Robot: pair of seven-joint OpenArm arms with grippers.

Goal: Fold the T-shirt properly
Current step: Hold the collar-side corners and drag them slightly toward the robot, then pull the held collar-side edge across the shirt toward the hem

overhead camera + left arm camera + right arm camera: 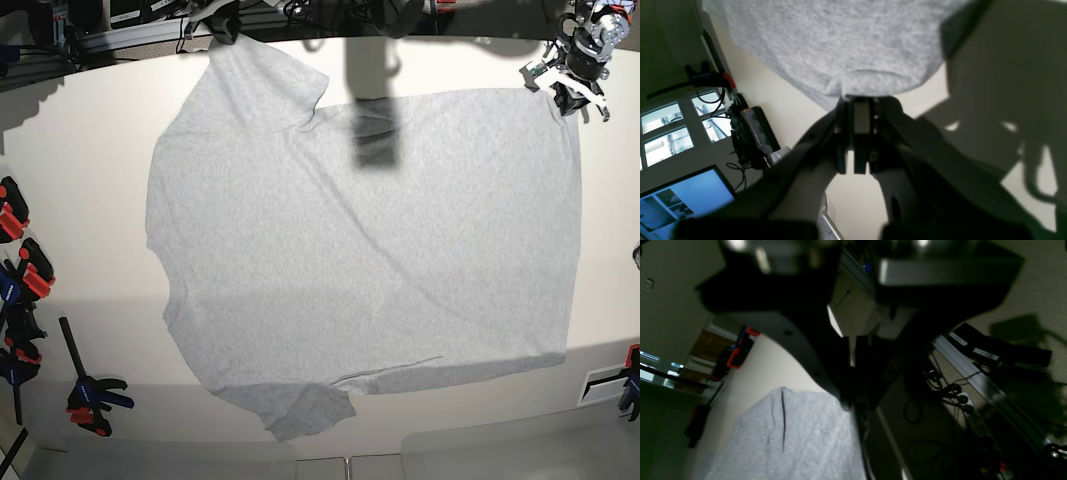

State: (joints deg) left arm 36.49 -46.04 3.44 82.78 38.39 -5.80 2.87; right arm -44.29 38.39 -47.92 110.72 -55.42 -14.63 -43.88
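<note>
Lying flat on the table (pixel 90 130), the T-shirt (pixel 360 260) is spread plain side up, sleeves toward the base view's left, hem toward its right. Both far corners are gripped. Left pincer (pixel 858 100) is clenched on a hem corner, cloth bunched at its tips; in base view it sits at top right (pixel 575 85). Right pincer (pixel 853 400) is clenched on the sleeve edge at top left (pixel 222 30). Clamps (pixel 30 280) line the table's left edge, well apart from the shirt.

Judgement: fold not yet begun. To do it well, lift both corners together w/ equal height, keep the far edge taut btwn arms, carry toward the near edge, lay corners on corners, no slack or twist.
</note>
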